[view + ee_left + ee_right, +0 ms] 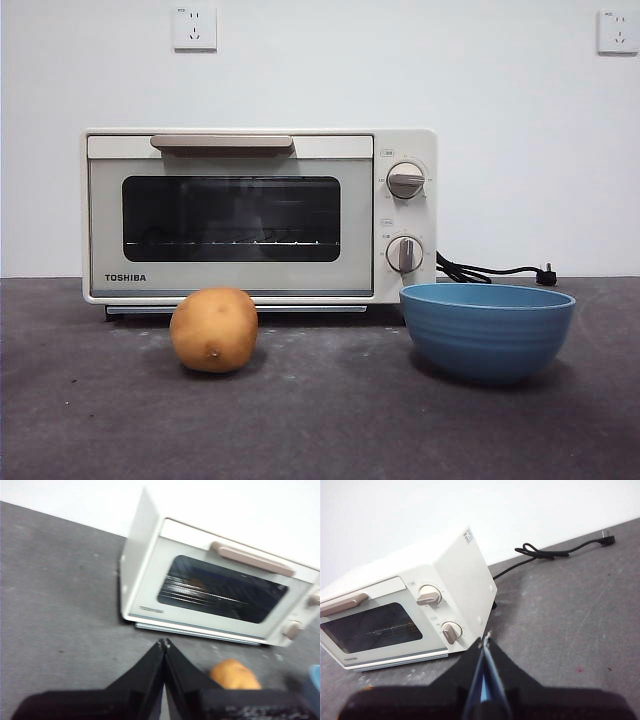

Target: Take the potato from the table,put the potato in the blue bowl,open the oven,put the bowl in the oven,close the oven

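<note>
You have a flat dark grey, mottled matte table (320,420) against a plain white wall (320,70) with two sockets. The cream-white Toshiba toaster oven (258,215) stands at twelve o'clock, door closed. The round golden-brown potato (214,330) sits just before it; the deep ridged blue bowl (487,330) lies at three o'clock. Left gripper (164,642) and right gripper (486,639) both hover pinched closed, empty.

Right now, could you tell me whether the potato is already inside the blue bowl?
No, the potato sits on the table, apart from the blue bowl.
</note>
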